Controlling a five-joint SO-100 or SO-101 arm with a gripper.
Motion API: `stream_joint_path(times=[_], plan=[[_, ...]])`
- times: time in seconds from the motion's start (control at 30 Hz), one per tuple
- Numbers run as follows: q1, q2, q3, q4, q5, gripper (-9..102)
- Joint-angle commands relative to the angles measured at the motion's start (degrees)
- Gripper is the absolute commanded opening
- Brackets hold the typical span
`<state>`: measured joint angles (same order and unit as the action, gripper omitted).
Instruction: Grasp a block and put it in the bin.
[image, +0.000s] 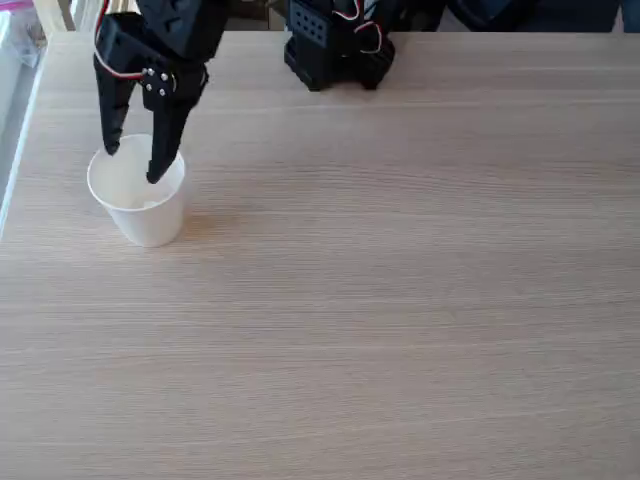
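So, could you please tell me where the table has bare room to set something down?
The table is bare across its whole right side and front, from the cup rightward and toward the near edge. It is crowded at the far left, where the open pincer hangs over the cup, and at the far edge around the arm's base.

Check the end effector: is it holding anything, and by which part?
Nothing held. The end effector hangs open over the paper cup, with no block between its fingers.
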<state>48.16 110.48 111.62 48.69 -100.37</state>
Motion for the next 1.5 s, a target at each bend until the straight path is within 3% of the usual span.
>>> stream_joint_path(times=[0.0,0.13,0.7,0.9,1.1,1.23,1.47], plan=[[-2.29,6.42,2.64,-0.97,-0.18,11],[-7.47,16.26,11.87,-2.72,1.23,0],[-44.3,62.67,53.17,-3.96,5.89,0],[-51.68,71.28,62.4,3.08,7.29,0],[-55.02,78.84,66.18,20.92,9.4,0],[-55.55,80.33,66.27,28.13,12.57,0],[-55.46,80.42,66.36,27.95,13.36,1]])
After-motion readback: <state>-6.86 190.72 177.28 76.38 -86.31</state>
